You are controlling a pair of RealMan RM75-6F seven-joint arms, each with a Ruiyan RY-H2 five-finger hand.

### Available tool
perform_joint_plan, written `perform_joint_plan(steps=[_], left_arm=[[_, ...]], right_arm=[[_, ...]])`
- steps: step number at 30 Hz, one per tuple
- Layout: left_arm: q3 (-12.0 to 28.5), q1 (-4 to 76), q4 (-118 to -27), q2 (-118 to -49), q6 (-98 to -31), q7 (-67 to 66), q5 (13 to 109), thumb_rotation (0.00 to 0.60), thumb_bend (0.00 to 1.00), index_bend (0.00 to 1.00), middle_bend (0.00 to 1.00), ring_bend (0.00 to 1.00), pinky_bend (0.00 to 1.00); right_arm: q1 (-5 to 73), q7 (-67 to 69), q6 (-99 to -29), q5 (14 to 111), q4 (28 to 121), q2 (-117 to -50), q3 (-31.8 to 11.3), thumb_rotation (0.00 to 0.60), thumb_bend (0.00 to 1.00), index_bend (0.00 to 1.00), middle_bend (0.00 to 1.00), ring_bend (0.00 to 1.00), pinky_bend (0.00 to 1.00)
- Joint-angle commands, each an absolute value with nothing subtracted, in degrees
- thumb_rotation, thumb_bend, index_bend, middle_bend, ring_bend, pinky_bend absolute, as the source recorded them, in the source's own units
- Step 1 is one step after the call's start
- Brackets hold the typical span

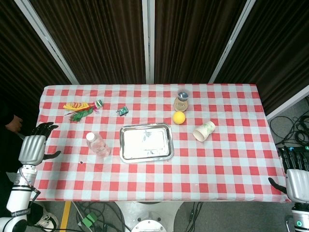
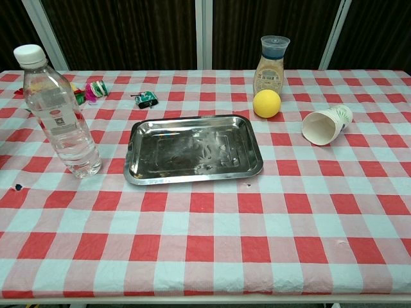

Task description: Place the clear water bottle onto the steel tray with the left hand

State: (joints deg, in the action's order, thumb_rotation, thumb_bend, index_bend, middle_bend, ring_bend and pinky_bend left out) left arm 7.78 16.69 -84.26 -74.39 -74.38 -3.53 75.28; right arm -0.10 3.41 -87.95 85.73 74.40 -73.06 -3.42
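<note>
From the head view, my left hand (image 1: 34,147) sits at the table's (image 1: 231,159) left edge, fingers spread and holding nothing. The clear water bottle (image 1: 98,144) stands upright just to the right of that hand, apart from it, white cap on. Further right again, beside the bottle but not touching, lies the steel tray (image 1: 146,142). My right hand (image 1: 295,176) hangs off the far right edge, fingers apart, empty. Beyond the tray I see 1 yellow ball (image 1: 179,118), 1 lidded jar (image 1: 182,99) and 1 paper cup (image 1: 203,130) tipped on its side.
</note>
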Motion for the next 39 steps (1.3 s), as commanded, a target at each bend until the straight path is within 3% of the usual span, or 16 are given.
perform_joint_plan(steps=[1,13,22,27,39], left_arm=[[7.75,16.59,-84.01,-74.39,-74.54,-3.57,75.37,0.600,0.11,0.27,0.24,0.15,0.22],[8.62,15.52,-85.75,-73.25,-74.01,1.23,73.14,0.600,0.09,0.27,0.24,0.15,0.22],[8.46,12.88,-91.15,-73.98,-66.39,24.07,68.83,0.600,0.02,0.24,0.24,0.15,0.22],[7.84,12.89,-88.30,-78.77,-65.55,29.53,70.93,0.600,0.00,0.20,0.24,0.15,0.22],[12.44,15.53,-79.37,-92.00,-66.54,32.19,68.58,0.600,0.00,0.19,0.19,0.15,0.21]], right_arm=[[0.17,4.90,-88.11,87.08,73.83,-72.72,-2.87,0.600,0.07,0.02,0.04,0.00,0.00],[0.31,6.00,-88.79,87.40,73.36,-72.82,-3.13,0.600,0.07,0.02,0.04,0.00,0.00],[0.47,7.11,-88.26,86.78,73.70,-72.47,-3.43,0.600,0.07,0.02,0.04,0.00,0.00],[0.44,7.37,-87.35,86.33,73.90,-72.22,-3.13,0.600,0.07,0.02,0.04,0.00,0.00],[0.43,7.64,-87.07,86.13,74.47,-71.78,-3.05,0.600,0.07,0.02,0.04,0.00,0.00]])
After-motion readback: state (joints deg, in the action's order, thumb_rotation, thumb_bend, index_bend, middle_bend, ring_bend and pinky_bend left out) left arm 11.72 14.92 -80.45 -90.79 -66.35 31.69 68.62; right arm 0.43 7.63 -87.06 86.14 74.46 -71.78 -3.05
